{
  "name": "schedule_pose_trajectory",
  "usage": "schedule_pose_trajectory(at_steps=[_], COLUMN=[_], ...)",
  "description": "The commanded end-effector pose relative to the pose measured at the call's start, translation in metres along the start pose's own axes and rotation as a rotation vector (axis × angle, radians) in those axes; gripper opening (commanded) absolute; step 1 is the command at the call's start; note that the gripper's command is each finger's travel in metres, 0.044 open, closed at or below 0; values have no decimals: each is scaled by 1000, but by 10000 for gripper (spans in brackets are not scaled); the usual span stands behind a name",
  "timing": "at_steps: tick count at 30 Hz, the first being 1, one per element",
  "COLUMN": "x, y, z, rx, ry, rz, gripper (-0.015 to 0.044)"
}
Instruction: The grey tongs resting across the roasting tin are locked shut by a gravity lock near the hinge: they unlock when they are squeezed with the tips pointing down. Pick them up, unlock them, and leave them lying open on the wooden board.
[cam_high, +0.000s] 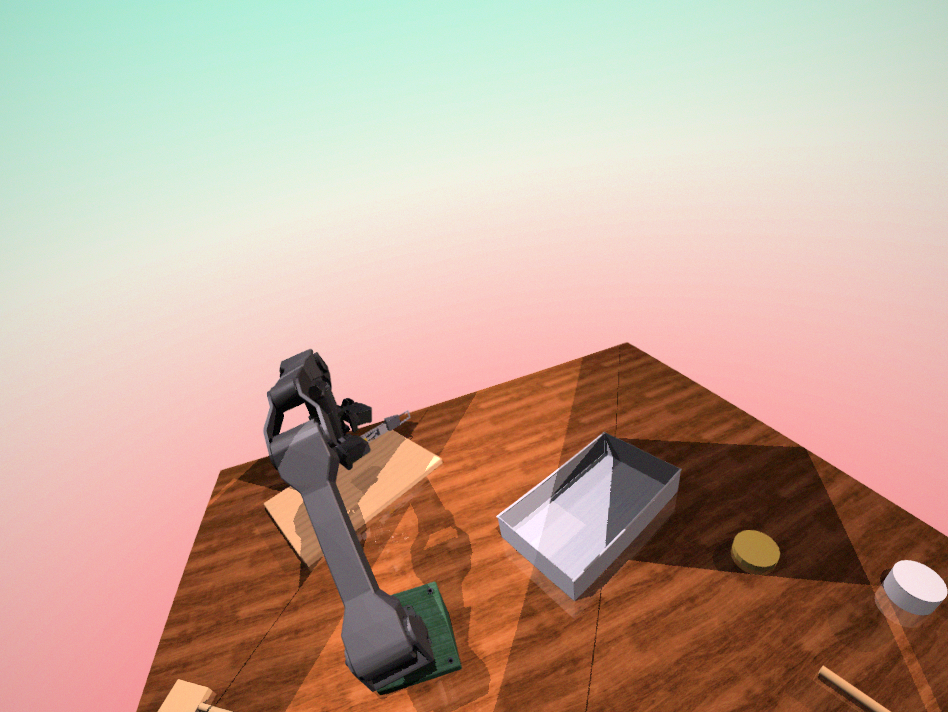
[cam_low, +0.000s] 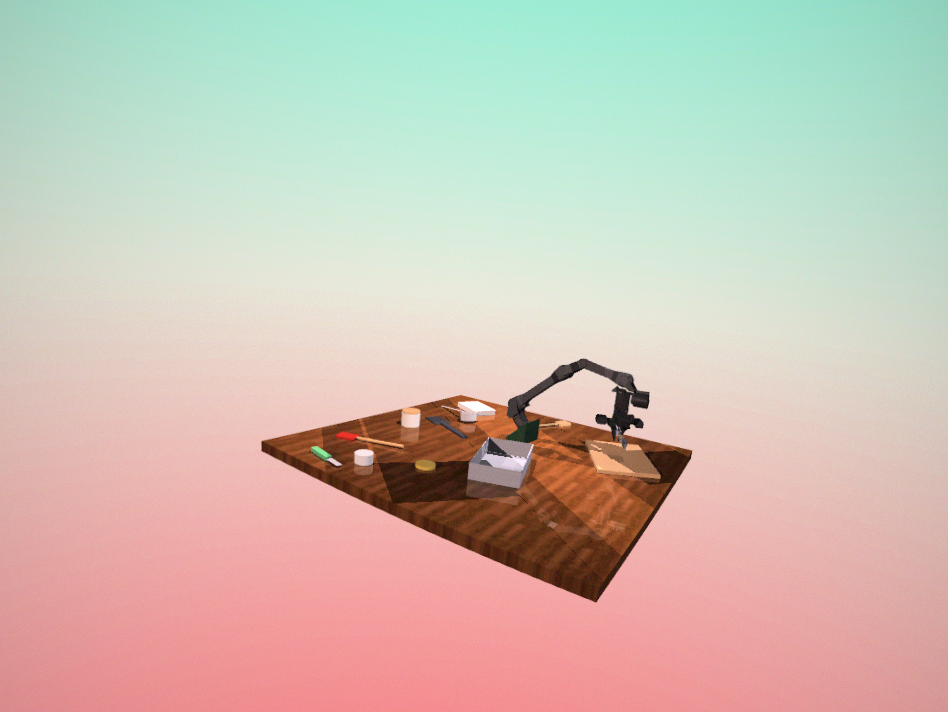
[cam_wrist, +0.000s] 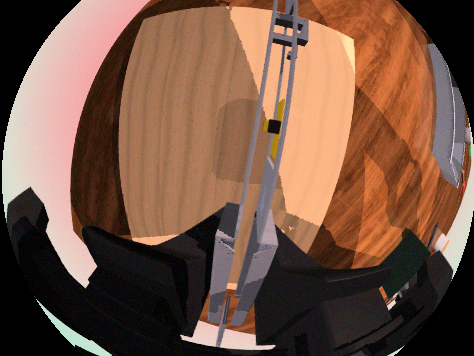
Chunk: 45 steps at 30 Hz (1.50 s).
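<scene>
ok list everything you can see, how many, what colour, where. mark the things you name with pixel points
tongs (cam_wrist: 267, 187): 1, grey, in the hand above the board
board (cam_high: 406, 467) (cam_low: 624, 462) (cam_wrist: 185, 125): 1, pale wood, under the hand
roasting tin (cam_high: 536, 564) (cam_low: 494, 472): 1, grey, mid table
disc (cam_high: 754, 549) (cam_low: 425, 465): 1, yellow, beside the tin
short cylinder (cam_high: 914, 587) (cam_low: 364, 457): 1, white, past the disc
red-headed tool (cam_low: 346, 436): 1, wooden handle, behind the white cylinder
green-handled tool (cam_low: 320, 452): 1, near the table edge
dark spatula (cam_low: 452, 427): 1, behind the tin
table (cam_high: 475, 659) (cam_low: 551, 555): 1, brown wood, under everything
arm (cam_high: 333, 528) (cam_low: 563, 373): 1, dark grey, on a green base
hand (cam_high: 364, 438) (cam_low: 619, 436) (cam_wrist: 242, 215): 1, black, shut on the tongs
</scene>
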<state>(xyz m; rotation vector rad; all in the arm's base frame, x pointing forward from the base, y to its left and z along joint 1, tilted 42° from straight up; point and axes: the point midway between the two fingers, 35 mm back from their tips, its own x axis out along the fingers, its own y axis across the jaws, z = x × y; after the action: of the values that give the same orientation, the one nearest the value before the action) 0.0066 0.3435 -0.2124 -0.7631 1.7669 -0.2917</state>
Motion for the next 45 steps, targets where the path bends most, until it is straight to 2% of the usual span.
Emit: schedule_pose_trajectory(at_steps=[1,21,43,45], x=[7,31,30,30], y=[0,-1,-2,-2], z=[0,-1,-1,-1], rx=[-3,-5,-7,-7], ry=[1,-1,-2,-2], rz=[0,-3,-5,-5], gripper=[-150,-150,427,440])
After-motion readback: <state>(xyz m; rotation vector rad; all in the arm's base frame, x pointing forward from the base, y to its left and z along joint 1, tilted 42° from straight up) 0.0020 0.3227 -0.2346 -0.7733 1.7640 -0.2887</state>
